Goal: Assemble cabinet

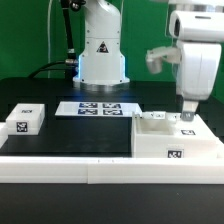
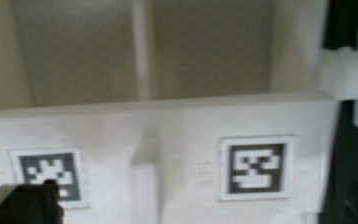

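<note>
The cabinet (image 1: pixel 175 142) is a white thin-walled box lying at the front of the exterior view's right, with its open compartments facing up and a tag on its near face. My gripper (image 1: pixel 187 119) hangs straight down over its far right rim, fingertips at rim height. In the wrist view the cabinet (image 2: pixel 158 120) fills the picture: two compartments split by a thin wall, and a flat face with two tags. My gripper (image 2: pixel 185 203) is open, with a dark finger at each side of that tagged face. I cannot tell whether the fingers touch it.
A small flat white tagged block (image 1: pixel 24 121) lies at the exterior view's left. The marker board (image 1: pixel 98 107) lies at the back middle, in front of the robot base (image 1: pixel 102 60). A long white rail (image 1: pixel 70 166) runs across the black table.
</note>
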Available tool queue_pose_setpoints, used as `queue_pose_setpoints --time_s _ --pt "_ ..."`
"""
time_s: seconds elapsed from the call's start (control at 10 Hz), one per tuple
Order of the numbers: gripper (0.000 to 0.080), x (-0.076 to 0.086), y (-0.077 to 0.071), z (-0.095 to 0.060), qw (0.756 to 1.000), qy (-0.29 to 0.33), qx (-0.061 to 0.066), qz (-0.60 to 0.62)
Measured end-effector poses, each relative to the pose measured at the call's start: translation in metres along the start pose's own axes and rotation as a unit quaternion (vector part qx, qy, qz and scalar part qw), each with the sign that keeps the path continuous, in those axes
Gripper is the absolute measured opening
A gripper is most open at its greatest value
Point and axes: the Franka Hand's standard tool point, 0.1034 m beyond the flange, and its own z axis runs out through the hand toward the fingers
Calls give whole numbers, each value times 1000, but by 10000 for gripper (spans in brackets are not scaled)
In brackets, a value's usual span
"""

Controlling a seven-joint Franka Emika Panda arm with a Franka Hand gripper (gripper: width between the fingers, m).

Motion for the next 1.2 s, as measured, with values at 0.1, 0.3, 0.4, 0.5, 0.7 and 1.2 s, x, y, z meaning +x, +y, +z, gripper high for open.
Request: queue_pose_setpoints --time_s 0.1,0.3,0.4,0.5,0.7,1.2 --pt "797 -3 -15 -5 1000 -4 3 3" --pt "797 -13 -47 -10 1000 -9 6 -2" --pt "797 -20 -67 -7 1000 -12 11 -3" --pt "797 -25 -79 -2 1000 -13 16 -4" --pt "797 -23 -75 -4 1000 -13 14 -3" --pt "797 -24 -92 9 1000 1 3 -5"
